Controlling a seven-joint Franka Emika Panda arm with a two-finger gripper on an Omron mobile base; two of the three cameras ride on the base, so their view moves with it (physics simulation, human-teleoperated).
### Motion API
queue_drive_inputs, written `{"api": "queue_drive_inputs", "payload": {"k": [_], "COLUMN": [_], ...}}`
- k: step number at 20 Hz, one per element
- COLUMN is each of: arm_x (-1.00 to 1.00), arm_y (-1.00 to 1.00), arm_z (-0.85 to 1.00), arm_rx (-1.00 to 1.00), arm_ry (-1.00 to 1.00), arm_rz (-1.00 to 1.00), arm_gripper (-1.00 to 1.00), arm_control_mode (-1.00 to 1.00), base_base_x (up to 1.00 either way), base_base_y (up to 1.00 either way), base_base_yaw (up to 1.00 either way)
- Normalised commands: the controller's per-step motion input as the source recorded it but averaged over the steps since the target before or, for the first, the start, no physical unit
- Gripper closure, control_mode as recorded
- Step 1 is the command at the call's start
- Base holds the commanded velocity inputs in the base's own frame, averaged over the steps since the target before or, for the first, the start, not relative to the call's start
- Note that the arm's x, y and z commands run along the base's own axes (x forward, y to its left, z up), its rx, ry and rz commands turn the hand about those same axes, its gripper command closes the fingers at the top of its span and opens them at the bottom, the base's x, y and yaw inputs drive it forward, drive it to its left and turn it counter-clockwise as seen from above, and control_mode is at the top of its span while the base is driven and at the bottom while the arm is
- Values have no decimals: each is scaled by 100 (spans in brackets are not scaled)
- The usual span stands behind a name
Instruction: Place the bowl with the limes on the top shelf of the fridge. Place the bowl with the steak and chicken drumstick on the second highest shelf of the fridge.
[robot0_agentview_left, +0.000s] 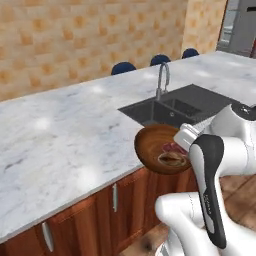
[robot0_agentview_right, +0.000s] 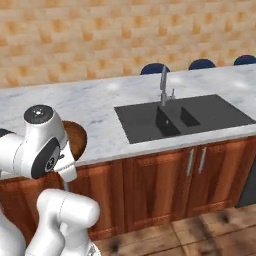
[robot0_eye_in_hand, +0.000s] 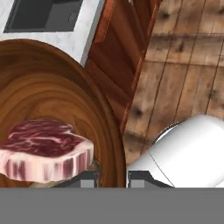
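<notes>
The claw (robot0_eye_in_hand: 112, 177) is clamped narrowly on the rim of the wooden bowl (robot0_agentview_left: 157, 148); in the hand view one dark fingertip (robot0_eye_in_hand: 85, 179) is seen inside the rim and the other just outside it. The bowl is held off the counter (robot0_agentview_left: 65, 135), tilted so that its open side is turned toward the left base camera, at the counter's front edge and above the cabinet doors (robot0_agentview_left: 125, 195).

Inside the bowl, the steak (robot0_eye_in_hand: 43, 151) is located just beside the inner fingertip, resting against the bowl's floor. In the left base view the steak (robot0_agentview_left: 171, 148) is seen as a pinkish-red patch, and the chicken drumstick (robot0_agentview_left: 172, 159) is seen directly below it as a brownish-tan piece, both close to the gripped part of the rim.

Beyond the claw, the dark sink (robot0_agentview_left: 175, 107) is set into the counter, with the tap (robot0_agentview_left: 162, 80) standing at its far edge. Three blue chair backs (robot0_agentview_left: 123, 68) are lined up behind the counter. Far from the claw, at the upper right corner of the left base view, part of the fridge (robot0_agentview_left: 240, 25) is seen. Beneath the claw, the wooden floor (robot0_eye_in_hand: 188, 65) is visible in the hand view.

In the right base view the bowl (robot0_agentview_right: 75, 137) is largely hidden behind the arm.
</notes>
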Motion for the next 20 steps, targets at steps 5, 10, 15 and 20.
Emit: {"api": "queue_drive_inputs", "payload": {"k": [5, 10, 15, 20], "arm_x": [0, 0, 0, 0], "arm_y": [0, 0, 0, 0], "arm_z": [0, 0, 0, 0], "arm_rx": [0, 0, 0, 0], "arm_ry": [0, 0, 0, 0], "arm_rz": [0, 0, 0, 0], "arm_gripper": [100, 100, 100, 100], "arm_control_mode": [100, 100, 100, 100], "base_base_x": [0, 9, 62, 100], "base_base_y": [-56, -73, -74, -52], "base_base_yaw": [-79, -71, -54, -34]}}
